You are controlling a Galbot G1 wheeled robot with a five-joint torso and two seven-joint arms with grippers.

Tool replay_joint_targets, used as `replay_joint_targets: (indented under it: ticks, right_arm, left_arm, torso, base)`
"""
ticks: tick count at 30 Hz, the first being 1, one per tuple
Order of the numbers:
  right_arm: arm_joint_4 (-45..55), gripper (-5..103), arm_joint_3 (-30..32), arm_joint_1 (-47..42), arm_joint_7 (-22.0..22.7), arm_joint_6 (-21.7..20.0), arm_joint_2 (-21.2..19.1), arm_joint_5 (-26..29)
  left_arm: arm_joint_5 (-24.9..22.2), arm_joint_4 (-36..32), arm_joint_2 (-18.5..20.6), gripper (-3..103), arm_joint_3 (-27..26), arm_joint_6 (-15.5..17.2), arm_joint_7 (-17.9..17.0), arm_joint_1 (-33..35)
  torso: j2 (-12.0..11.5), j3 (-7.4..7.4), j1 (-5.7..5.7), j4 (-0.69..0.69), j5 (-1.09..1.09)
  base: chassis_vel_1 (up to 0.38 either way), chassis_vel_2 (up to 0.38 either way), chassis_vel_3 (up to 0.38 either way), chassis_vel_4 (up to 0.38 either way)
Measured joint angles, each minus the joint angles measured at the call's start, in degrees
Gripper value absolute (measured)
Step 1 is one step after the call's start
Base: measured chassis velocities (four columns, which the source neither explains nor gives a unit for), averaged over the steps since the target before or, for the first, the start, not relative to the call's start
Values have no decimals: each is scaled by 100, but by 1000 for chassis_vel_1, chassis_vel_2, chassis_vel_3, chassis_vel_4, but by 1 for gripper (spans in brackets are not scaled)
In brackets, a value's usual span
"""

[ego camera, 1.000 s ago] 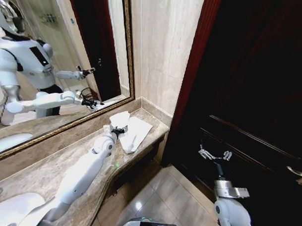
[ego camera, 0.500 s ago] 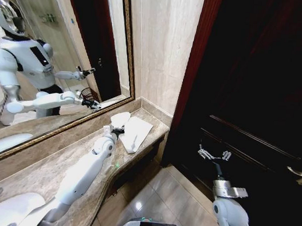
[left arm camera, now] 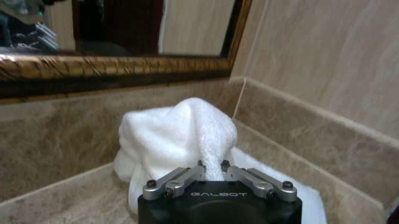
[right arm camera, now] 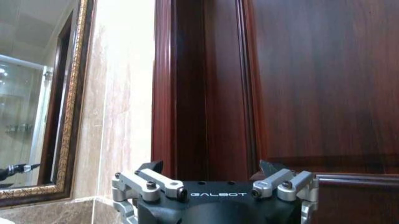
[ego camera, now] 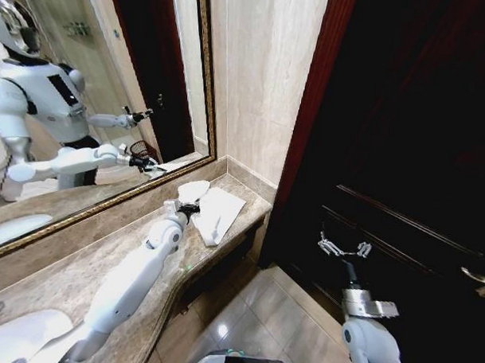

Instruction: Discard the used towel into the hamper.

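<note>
Pinching white towel (left arm camera: 187, 135) on marble counter (ego camera: 80, 275) — left gripper (left arm camera: 214, 168) clenched; right gripper (ego camera: 345, 249) spread, idle near door (ego camera: 403, 155).

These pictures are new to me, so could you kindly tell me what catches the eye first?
The white towel bunched on the marble counter, in the corner under the gold-framed mirror, stands out, pinched by the left hand. The right hand hangs open before the dark wooden door.
</note>
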Motion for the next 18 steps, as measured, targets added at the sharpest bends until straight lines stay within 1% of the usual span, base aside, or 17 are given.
replay_joint_targets:
  ticks: [2, 3, 5, 7, 8, 10, 12, 15, 16, 18]
  right_arm:
    - [0, 100, 0, -2, -1, 25, 16, 4]
    - [0, 100, 0, -2, -1, 25, 16, 4]
    - [2, 100, -2, 1, -7, 48, 35, 11]
    - [5, 100, -5, 2, -12, 56, 51, 28]
    - [5, 100, -5, 2, -12, 56, 51, 28]
    - [5, 100, -13, 20, -13, 56, 52, 38]
    - [5, 100, -15, 29, -14, 56, 55, 40]
    - [4, 100, -51, 67, -14, 51, 86, 46]
    - [4, 100, -51, 67, -14, 51, 86, 46]
    - [4, 100, -80, 84, -8, 29, 83, 46]
  left_arm:
    - [128, -231, -27, 2, -169, -157, 12, 197]
    - [128, -231, -27, 2, -169, -157, 12, 197]
    - [210, -451, -83, 2, -328, -220, 47, 379]
    - [328, -808, -207, 2, -575, -347, 101, 780]
    - [328, -808, -207, 2, -575, -347, 101, 780]
    - [520, -1174, -329, 2, -759, -474, 121, 1247]
    - [579, -1264, -369, 2, -794, -491, 121, 1369]
    - [982, -1879, -658, 2, -1022, -607, 173, 2119]
    - [982, -1879, -658, 2, -1022, -607, 173, 2119]
    - [1212, -2247, -846, 2, -1160, -670, 234, 2484]
  torso:
    - [0, 0, 0, 0, 0]
    - [0, 0, 0, 0, 0]
    - [0, 0, 0, 0, 0]
    - [0, 0, 0, 0, 0]
    - [0, 0, 0, 0, 0]
    - [0, 0, 0, 0, 1]
    - [0, 0, 0, 0, 0]
    - [0, -1, -1, 1, 1]
    - [0, -1, -1, 1, 1]
    - [0, -1, -1, 1, 1]
  base:
    - [0, 0, 0, 0]
    - [0, 0, 0, 0]
    - [0, 0, 0, 0]
    - [0, 0, 0, 0]
    - [0, 0, 0, 0]
    - [0, 0, 0, 0]
    - [0, 0, 0, 0]
    - [0, 0, 0, 0]
    - [0, 0, 0, 0]
    - [0, 0, 0, 0]
